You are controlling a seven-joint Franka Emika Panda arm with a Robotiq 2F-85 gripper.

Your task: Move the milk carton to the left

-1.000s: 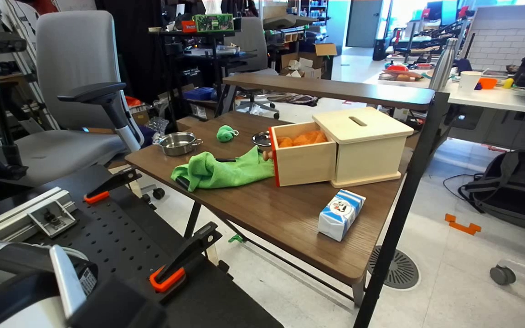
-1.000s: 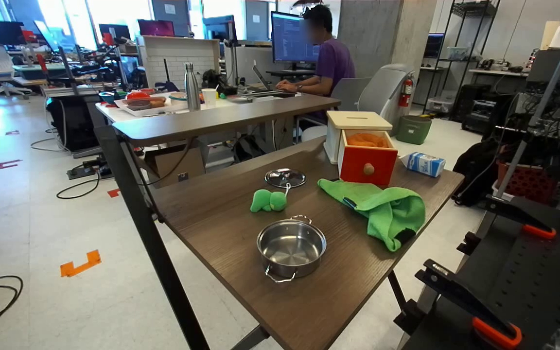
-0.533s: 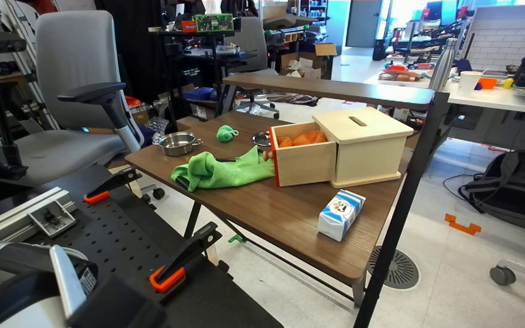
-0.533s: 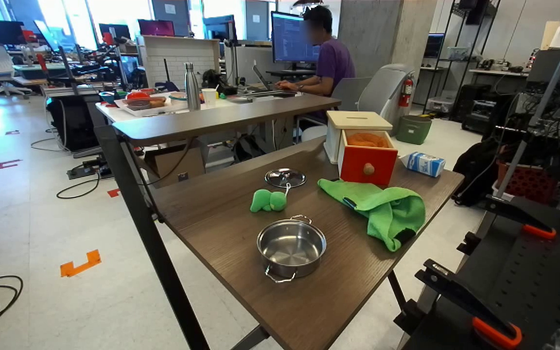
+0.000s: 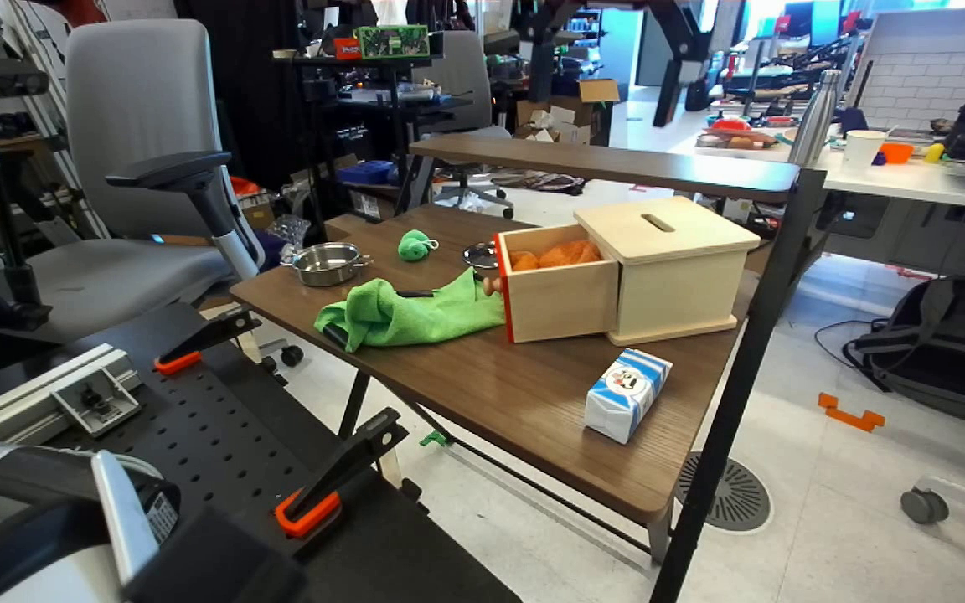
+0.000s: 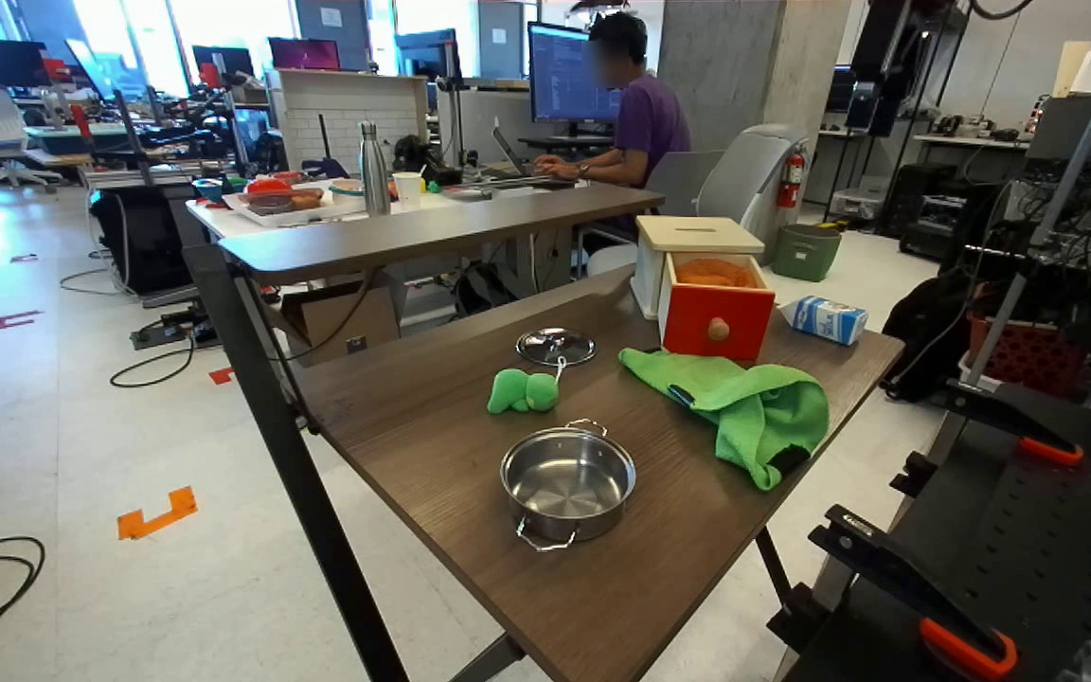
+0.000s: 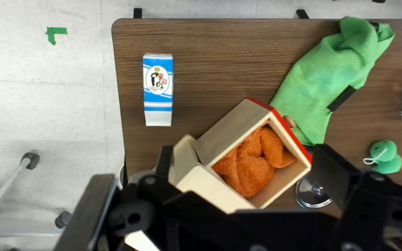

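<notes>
**Gripper (image 5: 602, 100) hangs with nothing held; milk carton (image 7: 157, 90) lies on its side**

The table (image 7: 222, 66) is the largest thing before me, and by the wrist view's clock the carton lies on it near the nine o'clock edge. The wooden box (image 5: 677, 295), its drawer (image 5: 562, 297) pulled out, sits at about five o'clock from the carton; the green cloth (image 7: 326, 73) is well off at three. The gripper has its fingers (image 5: 668, 99) wide apart and grips nothing.

The carton looks like folded, printed card. I'd guess it is light, though I can't tell whether it is filled. Its long edges should be stiff, but the flat walls may dent under a hard squeeze, and the smooth skin could let it slide.

Its length runs twelve to six and the fingers part three to nine, so a pinch across the narrow width seems natural, with little turning. I'd take it mid-length, level with the round badge (image 7: 157, 80), where it should balance. The white end (image 7: 158, 118) at six o'clock looks the poorest hold: it may crumple, and the carton could swivel.
</notes>
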